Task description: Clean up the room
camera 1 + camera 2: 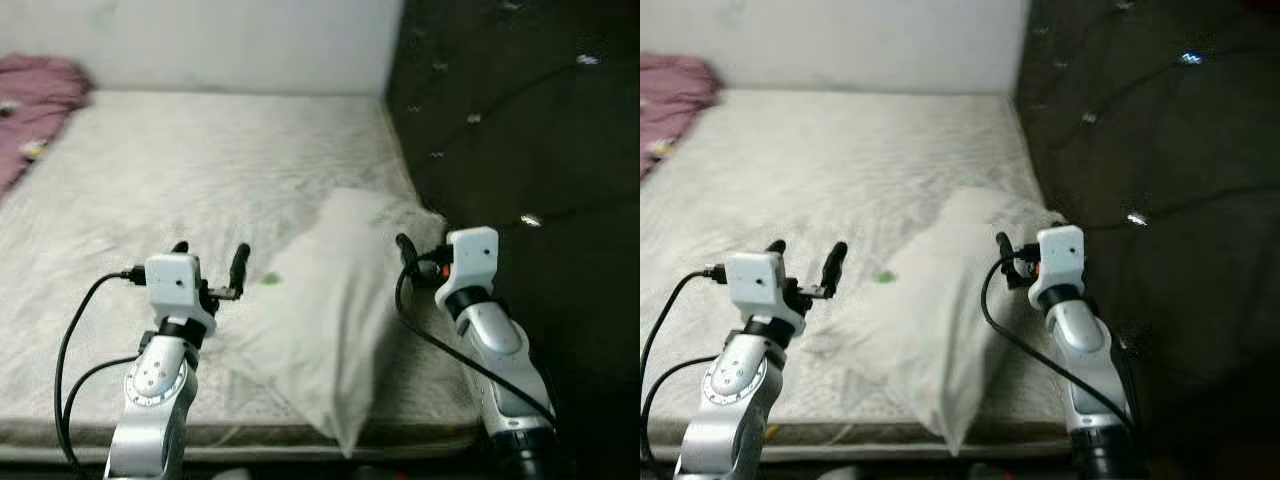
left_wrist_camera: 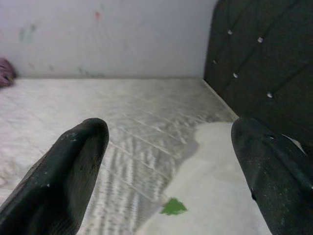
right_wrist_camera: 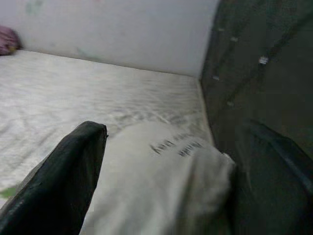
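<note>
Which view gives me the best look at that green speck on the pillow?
The left wrist view: the green speck sits large between the open left end effector fingers, on the pillow. Both eye views show it as a small dot; the right wrist view catches a blurred sliver at its edge.

Pillow (image 1: 330,300) on mattress (image 1: 180,170) beside headboard (image 1: 520,130) at right, blanket (image 1: 35,100) far left, wall (image 1: 200,40) behind

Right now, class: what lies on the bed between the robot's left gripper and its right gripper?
In the left eye view, the white pillow lies between the left gripper and the right gripper, bearing a small green mark.
</note>
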Controlling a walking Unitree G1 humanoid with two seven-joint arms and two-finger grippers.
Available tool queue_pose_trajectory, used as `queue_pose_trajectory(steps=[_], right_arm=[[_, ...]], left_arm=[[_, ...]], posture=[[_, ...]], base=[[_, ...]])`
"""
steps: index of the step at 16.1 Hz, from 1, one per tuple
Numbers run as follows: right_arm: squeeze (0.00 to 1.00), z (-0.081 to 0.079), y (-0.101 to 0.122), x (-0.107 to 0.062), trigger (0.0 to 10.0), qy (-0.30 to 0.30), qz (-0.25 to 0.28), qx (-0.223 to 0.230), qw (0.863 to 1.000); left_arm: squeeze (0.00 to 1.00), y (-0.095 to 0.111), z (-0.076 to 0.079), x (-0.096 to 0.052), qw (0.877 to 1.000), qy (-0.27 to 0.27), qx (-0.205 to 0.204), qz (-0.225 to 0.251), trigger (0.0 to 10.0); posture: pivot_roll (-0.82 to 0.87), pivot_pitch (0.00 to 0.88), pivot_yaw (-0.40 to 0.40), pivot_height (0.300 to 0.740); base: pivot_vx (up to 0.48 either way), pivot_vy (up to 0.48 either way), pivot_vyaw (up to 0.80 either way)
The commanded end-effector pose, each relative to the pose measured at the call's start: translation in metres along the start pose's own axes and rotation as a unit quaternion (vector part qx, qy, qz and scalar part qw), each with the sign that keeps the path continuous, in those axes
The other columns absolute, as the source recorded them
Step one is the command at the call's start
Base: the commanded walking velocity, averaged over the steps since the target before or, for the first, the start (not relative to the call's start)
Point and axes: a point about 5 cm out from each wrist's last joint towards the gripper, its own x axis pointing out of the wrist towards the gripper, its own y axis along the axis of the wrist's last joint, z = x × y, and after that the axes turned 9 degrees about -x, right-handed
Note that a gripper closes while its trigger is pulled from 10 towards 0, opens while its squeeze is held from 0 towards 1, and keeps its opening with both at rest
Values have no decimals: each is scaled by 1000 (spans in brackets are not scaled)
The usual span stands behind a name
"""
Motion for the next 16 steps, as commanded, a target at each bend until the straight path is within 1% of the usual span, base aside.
queue_pose_trajectory(steps=[1,3,5,7,9,11,13,16], right_arm=[[0,2,-2,-2,10000,-4,-4,2,1000],[0,1,-2,-3,10000,-3,-5,4,1000],[0,-5,4,-1,10000,6,3,10,1000],[0,-11,8,2,10000,10,10,24,1000],[0,-15,7,0,10000,16,8,27,999],[0,-16,7,-1,10000,21,6,30,999],[0,-17,6,-1,10000,22,5,33,999],[0,-17,7,-1,10000,24,6,34,999]], left_arm=[[0,1,-1,-2,1000,11,-5,-5,10000],[0,0,-4,-8,1000,23,-11,-10,10000],[0,1,-7,-10,999,38,1,-6,10000],[0,8,-10,-10,999,45,9,14,10000],[0,12,-12,-12,999,48,17,15,10000],[0,11,-11,-14,999,46,19,12,10000],[0,11,-10,-13,999,47,20,13,10000],[0,12,-9,-12,998,48,26,18,10000]], posture=[[-49,0,-14,740],[-43,0,-18,740],[-40,0,-16,740],[-30,0,-20,740],[-22,0,-19,740],[-22,0,-17,721],[-22,0,-17,691],[-22,0,-17,666]], base=[[0,0,-800],[0,0,-222],[0,0,0],[0,0,0],[0,0,0],[0,0,0],[0,0,0],[0,0,0]])
